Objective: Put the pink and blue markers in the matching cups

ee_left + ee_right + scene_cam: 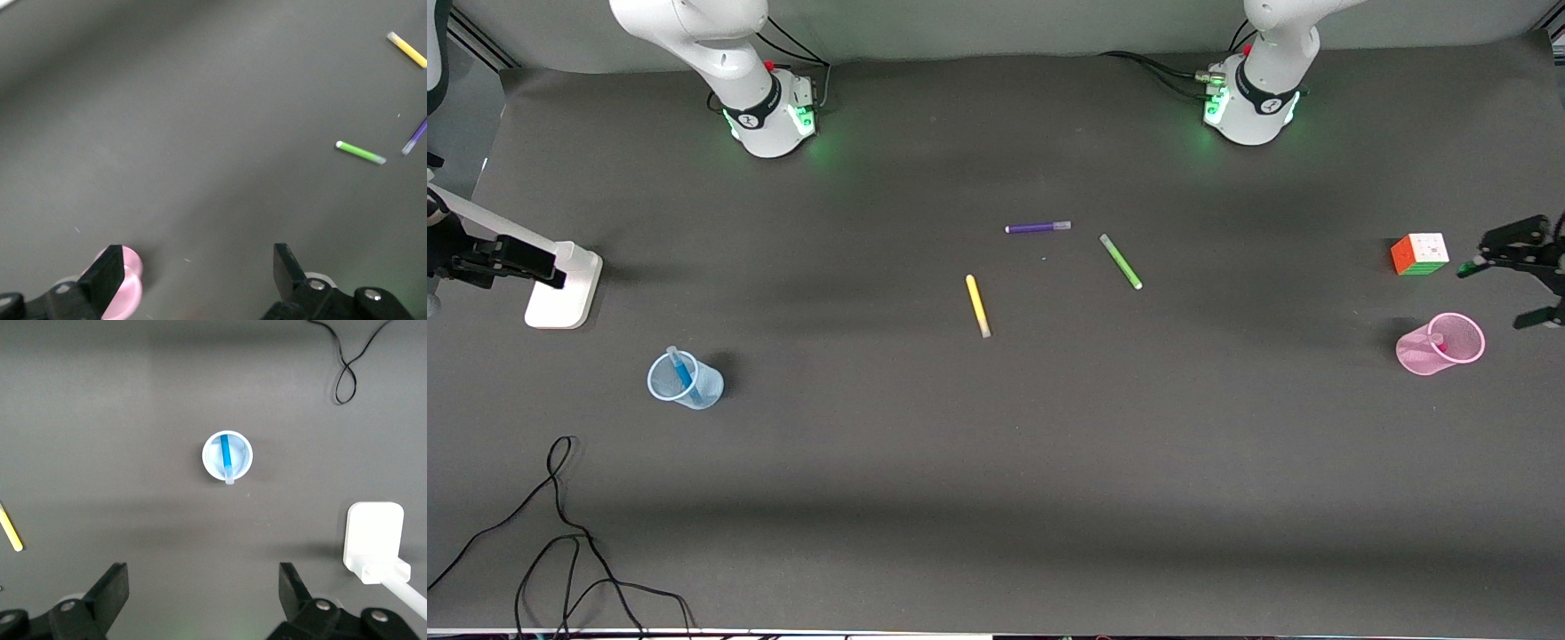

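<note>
Markers stood in matching cups: blue marker (682, 372) in blue cup (660, 382), pink marker (1438, 339) in pink cup (1418, 354). Left gripper (199, 277) and right gripper (202, 590) had jaws apart, holding nothing. No writing was legible.

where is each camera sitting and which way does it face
Front view: high across the table, facing both arm bases; blue cup and pink cup each hold a marker.
Left wrist view: on the left arm, looking down past the open left gripper at the pink cup.
Right wrist view: above the blue cup, open right gripper showing.
All three views show the yellow pen.
</note>
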Available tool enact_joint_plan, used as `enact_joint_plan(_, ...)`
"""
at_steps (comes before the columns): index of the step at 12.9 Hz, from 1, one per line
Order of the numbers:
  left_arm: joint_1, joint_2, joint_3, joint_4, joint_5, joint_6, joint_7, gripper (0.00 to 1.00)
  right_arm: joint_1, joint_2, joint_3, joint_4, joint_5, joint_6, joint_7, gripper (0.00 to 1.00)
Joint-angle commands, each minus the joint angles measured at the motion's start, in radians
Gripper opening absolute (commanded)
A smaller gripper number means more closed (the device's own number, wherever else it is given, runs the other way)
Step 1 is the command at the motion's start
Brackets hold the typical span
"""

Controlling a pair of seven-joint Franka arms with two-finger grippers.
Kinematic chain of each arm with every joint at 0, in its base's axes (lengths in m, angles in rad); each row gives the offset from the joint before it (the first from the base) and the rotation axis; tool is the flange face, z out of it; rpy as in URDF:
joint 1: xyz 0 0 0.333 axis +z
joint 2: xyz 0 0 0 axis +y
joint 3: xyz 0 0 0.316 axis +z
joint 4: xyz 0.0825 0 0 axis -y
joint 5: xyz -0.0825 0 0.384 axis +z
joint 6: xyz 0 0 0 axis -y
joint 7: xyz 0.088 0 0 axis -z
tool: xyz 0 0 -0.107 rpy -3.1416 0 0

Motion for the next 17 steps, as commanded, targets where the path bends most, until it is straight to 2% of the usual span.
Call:
enact_joint_plan(1, -0.137, -0.061, 0.014, -0.029, 0.081, -0.045, -0.315, 0.99, 0.003, -0.017, -0.002, -0.018, -0.01, -0.011, 0.018, 1.0)
enact_joint_plan(7, -0.435, -0.071, 0.011, 0.003, 0.2, -0.093, -0.934, 0.99, -0.005, -0.012, -0.011, -0.018, -0.01, -0.004, 0.007, 1.0)
enact_joint_plan(9, -0.476, -0.055, 0.006, 0.04, 0.265, -0.103, -0.973, 0.99, -0.002, -0.014, -0.011, -0.023, -0.016, 0.002, 0.003, 1.0)
enact_joint_plan(12, -0.467, -0.023, 0.009, 0.13, 0.328, -0.125, -0.967, 0.99, 0.001, -0.015, -0.011, -0.024, -0.019, 0.003, 0.003, 1.0)
enact_joint_plan(17, -0.454, -0.031, 0.022, 0.132, 0.333, -0.145, -0.964, 0.99, 0.001, -0.012, -0.011, -0.023, -0.019, 0.003, 0.003, 1.0)
